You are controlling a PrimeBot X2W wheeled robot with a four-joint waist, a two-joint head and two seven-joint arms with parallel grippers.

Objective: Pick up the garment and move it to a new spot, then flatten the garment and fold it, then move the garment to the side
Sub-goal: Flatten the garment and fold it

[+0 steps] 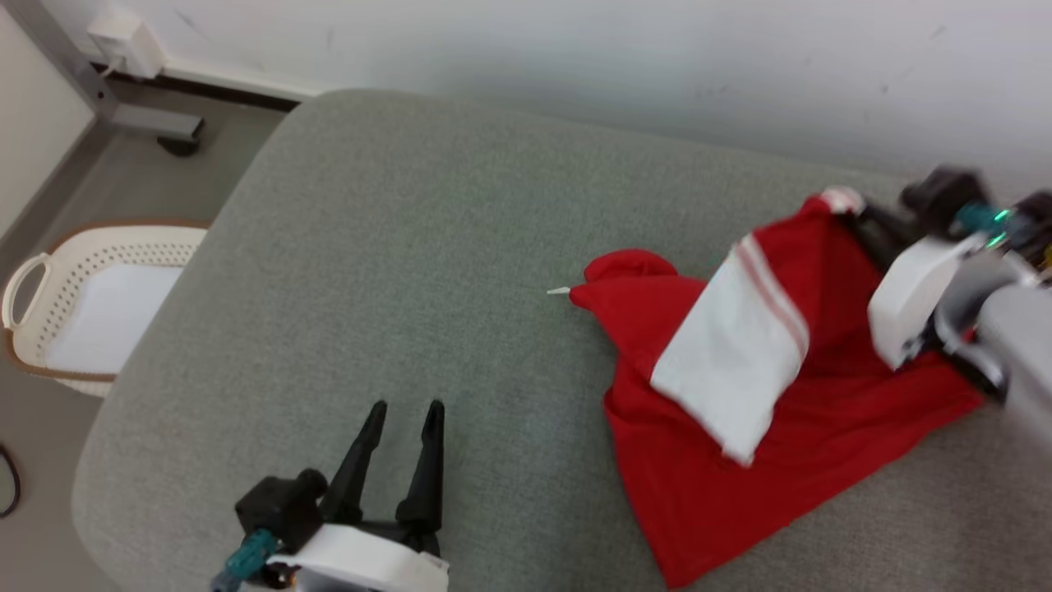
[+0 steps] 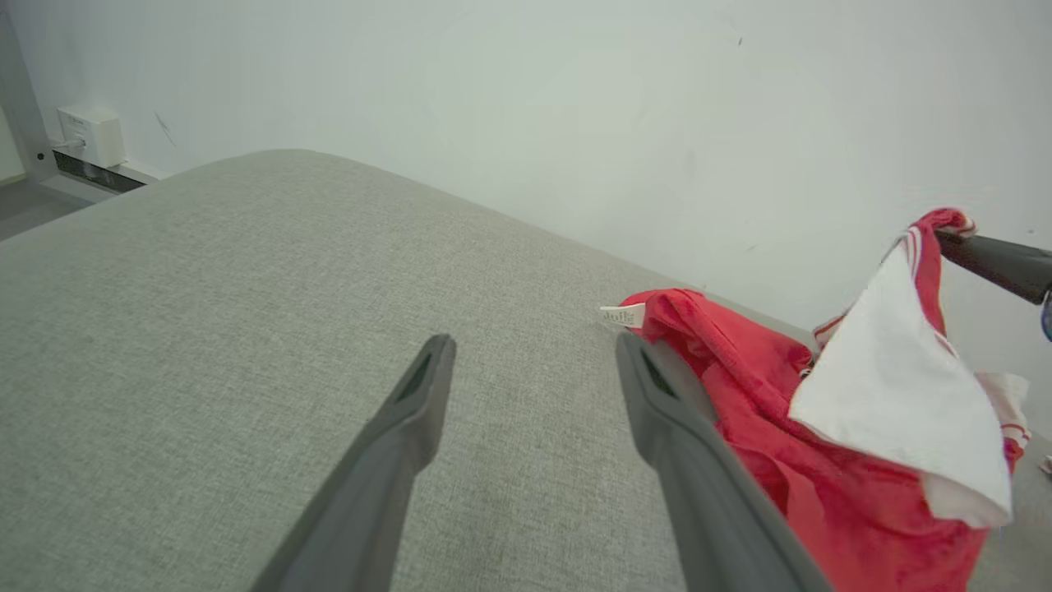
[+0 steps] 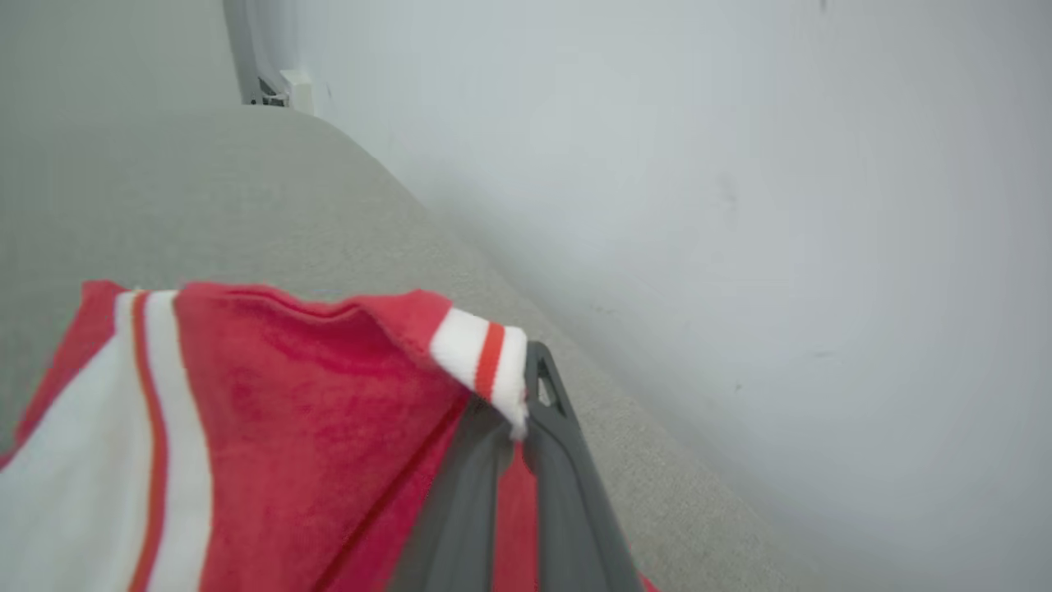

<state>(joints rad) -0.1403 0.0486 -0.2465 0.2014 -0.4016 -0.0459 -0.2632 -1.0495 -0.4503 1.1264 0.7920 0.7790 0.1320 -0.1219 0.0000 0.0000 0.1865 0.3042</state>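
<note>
Grey cushion (image 1: 411,247): red garment (image 1: 740,460) lies diagonal; right gripper (image 3: 514,403) pinches cuff (image 3: 481,362), left gripper (image 1: 405,409) agape.

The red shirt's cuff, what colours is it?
The cuff of the red-and-white fabric garment is white with one red stripe; clearest in the right wrist view.

Grey cushion (image 1: 411,247) against white wall (image 1: 575,49), basket (image 1: 70,275) on floor (image 1: 140,177).

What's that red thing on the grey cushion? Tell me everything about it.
The garment is soft red cloth with a white, red-striped panel and a small white label at one end. It lies crumpled on the right part of the grey cushion. The right gripper is shut on its striped cuff, holding that corner up; the rest lies on the cushion.
</note>
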